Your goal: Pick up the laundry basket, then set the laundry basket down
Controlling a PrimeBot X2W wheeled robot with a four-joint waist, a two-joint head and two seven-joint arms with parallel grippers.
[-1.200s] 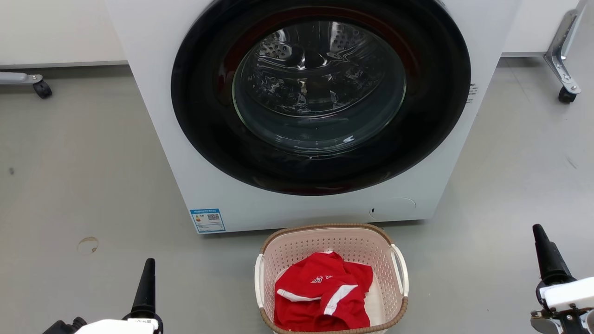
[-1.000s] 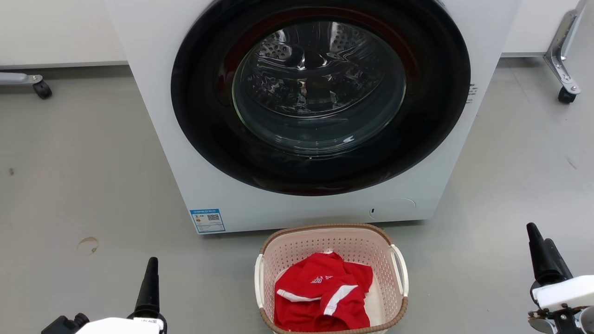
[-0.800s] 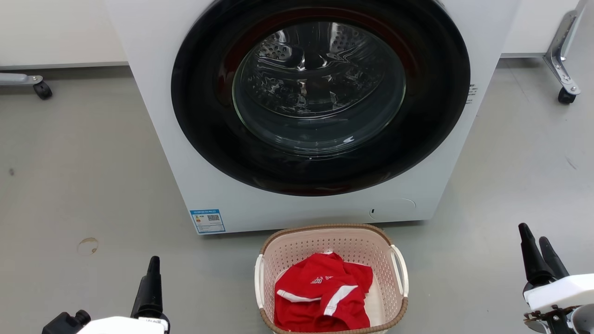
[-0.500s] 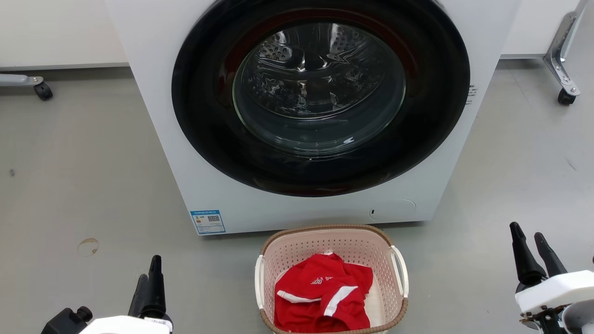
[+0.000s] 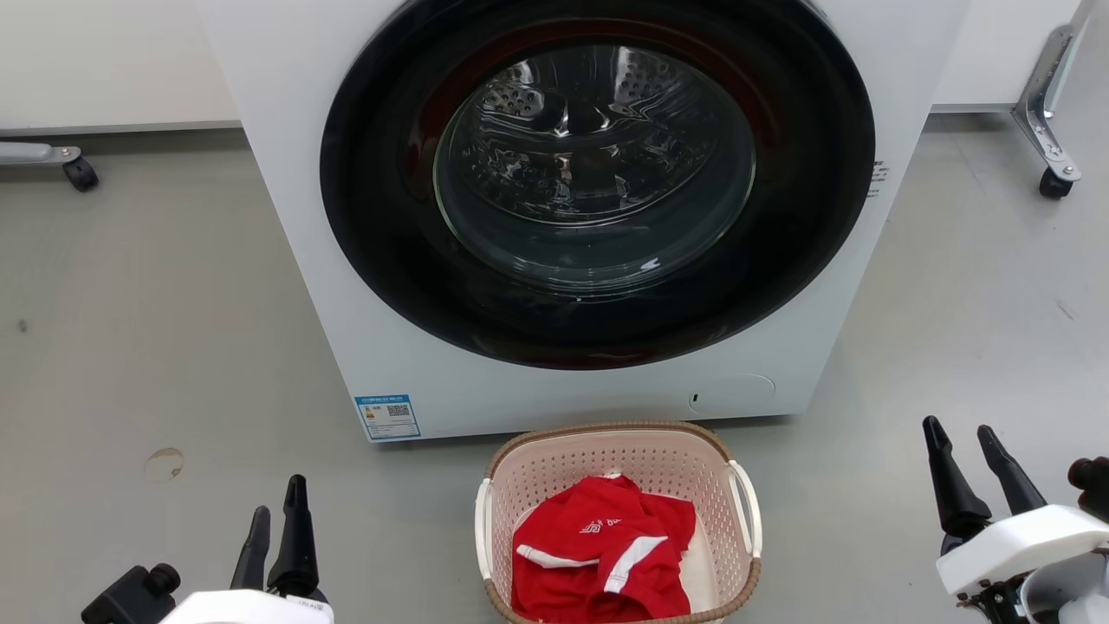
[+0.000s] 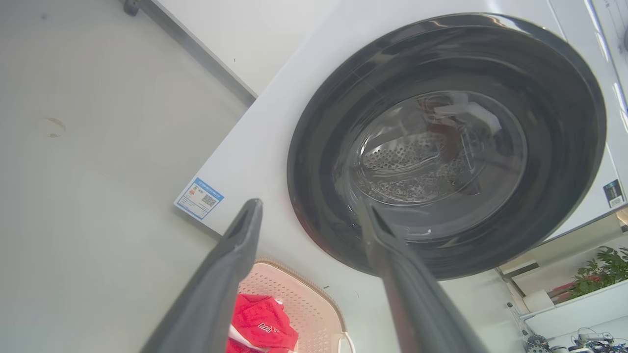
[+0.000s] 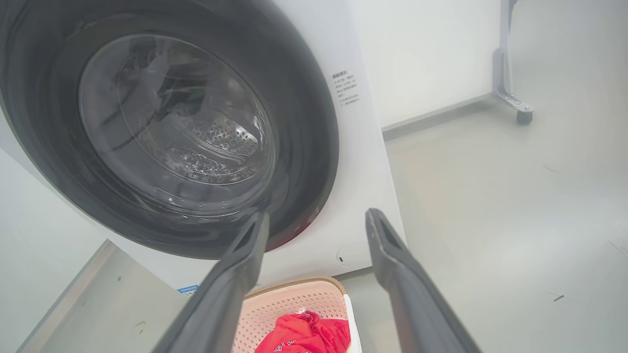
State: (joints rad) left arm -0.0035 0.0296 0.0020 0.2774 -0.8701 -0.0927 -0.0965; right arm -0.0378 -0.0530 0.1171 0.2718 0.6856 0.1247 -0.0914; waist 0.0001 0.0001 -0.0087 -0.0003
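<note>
- Laundry basket [image 5: 554, 459] stands on the floor [image 5: 156, 329], just in front of the washing machine [image 5: 390, 329], whose door is shut; a red garment [image 5: 598, 555] lies inside.
- Left hand [image 5: 279, 496]: fingers spread apart, empty, low to the basket's left, well apart from it.
- Right hand [image 5: 959, 426]: fingers likewise parted, empty, to the basket's right, clear of its white handle [image 5: 745, 511].

Finishes before the washer, from gloss to matt
The washer [image 5: 295, 217] had a smooth white satin front, a glossy black door ring [image 5: 372, 217] and clear reflective glass [image 5: 593, 173] over a shiny perforated metal drum [image 5: 628, 82]. The laundry basket [image 5: 606, 455] was matt perforated plastic with a brown woven-look rim, holding soft red cloth [image 5: 598, 563]. The floor [image 5: 130, 347] was smooth, dull grey.
</note>
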